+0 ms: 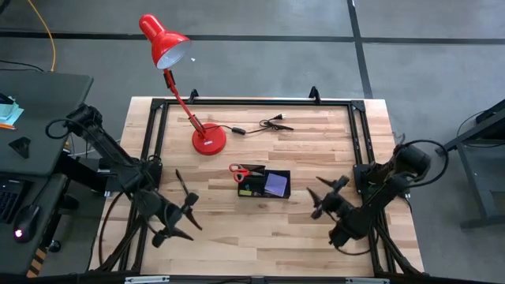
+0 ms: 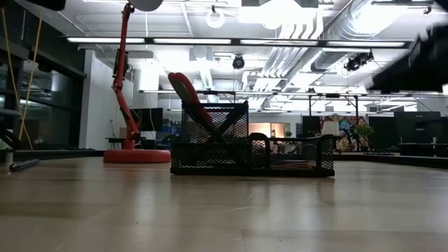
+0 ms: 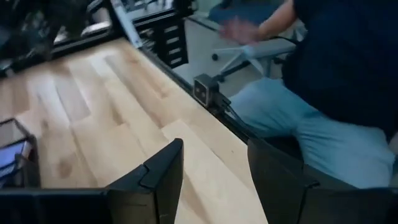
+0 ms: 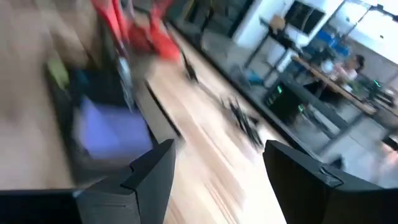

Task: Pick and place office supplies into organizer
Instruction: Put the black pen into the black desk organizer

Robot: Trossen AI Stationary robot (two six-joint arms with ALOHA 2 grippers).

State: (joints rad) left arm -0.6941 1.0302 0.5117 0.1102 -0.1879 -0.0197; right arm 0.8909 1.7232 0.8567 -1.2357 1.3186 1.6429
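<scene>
In the high view, we see a thin black pen lying lengthwise in the lower left, just above our empty, open left gripper, far nearer than the also open right gripper beyond the organizer.

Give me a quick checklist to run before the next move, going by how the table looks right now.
1. Left end effector empty, fingers apart: ok.
2. Right end effector empty, fingers apart: ok.
3. Organizer unobstructed at the table's middle: ok.
4. Scissors stowed: ok, standing in the organizer's tall cup, red handles up.
5. Purple sticky pad stowed: ok, lying in a low compartment.
6. Pens all stowed: not ok, a thin dark one lies on the table near the left end effector.
</scene>
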